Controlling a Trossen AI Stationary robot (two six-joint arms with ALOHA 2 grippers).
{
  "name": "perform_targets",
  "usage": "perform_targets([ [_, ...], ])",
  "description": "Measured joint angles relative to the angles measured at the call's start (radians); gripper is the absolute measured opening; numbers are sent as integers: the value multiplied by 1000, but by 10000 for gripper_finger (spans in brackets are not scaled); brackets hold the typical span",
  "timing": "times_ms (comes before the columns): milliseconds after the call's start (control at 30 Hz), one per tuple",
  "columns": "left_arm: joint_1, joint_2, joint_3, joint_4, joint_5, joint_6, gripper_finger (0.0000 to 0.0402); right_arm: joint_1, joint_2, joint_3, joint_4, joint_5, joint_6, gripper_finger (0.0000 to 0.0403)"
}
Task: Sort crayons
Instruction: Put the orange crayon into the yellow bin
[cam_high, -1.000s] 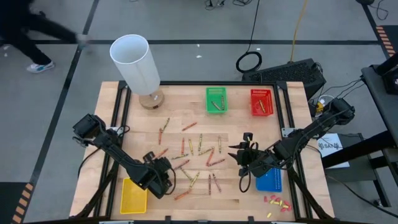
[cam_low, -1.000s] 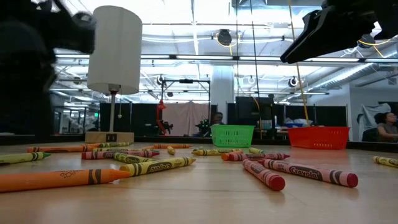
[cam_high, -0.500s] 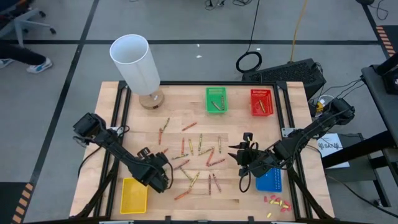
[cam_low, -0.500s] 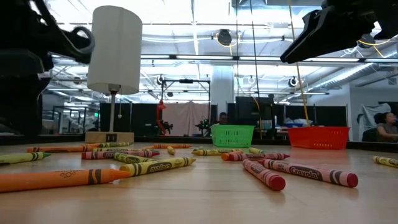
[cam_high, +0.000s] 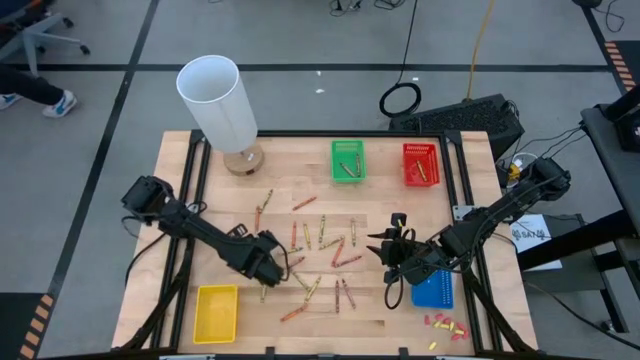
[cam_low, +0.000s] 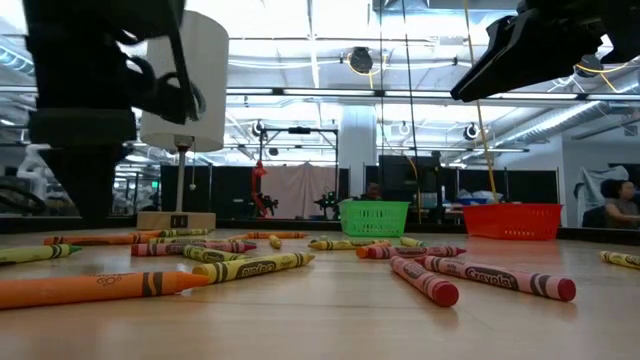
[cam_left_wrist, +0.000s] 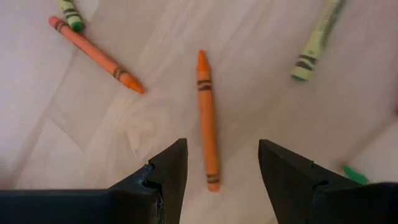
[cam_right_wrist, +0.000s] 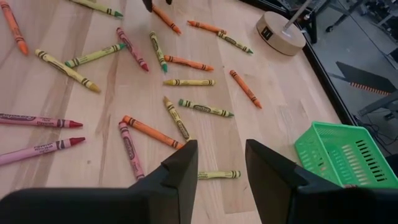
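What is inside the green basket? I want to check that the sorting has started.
The green basket holds a few crayons, seen from above as thin olive-yellow sticks lying on its floor. Their exact number cannot be told, and the low view shows only its mesh wall.

Crayons (cam_high: 318, 255) lay flat, scattered loose across frame center: red, orange, olive-yellow sticks at mixed angles, mostly apart, few touching.

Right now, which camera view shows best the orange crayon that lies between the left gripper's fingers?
The left wrist view: the orange crayon lies whole and unobstructed on the table, running between the open left gripper fingers. In the high view the gripper covers that spot. The low and right wrist views do not let me single it out.
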Motion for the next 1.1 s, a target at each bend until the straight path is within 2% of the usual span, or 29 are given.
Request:
perform_targets([
  [167, 40, 0, -31, 40, 54, 37, 189, 0, 0, 0, 0, 0, 0, 118],
  [467, 62, -6, -107, 146, 88, 63, 180, 0, 0, 0, 0, -1, 0, 118],
  [600, 49, -6, -110, 169, 91, 62, 145, 0, 0, 0, 0, -1, 0, 118],
  [933, 36, -7, -111, 177, 101, -18, 17, 0, 0, 0, 0, 0, 0, 118],
  [1100, 35, -11, -112, 177, 101, -19, 9, 0, 0, 0, 0, -1, 0, 118],
])
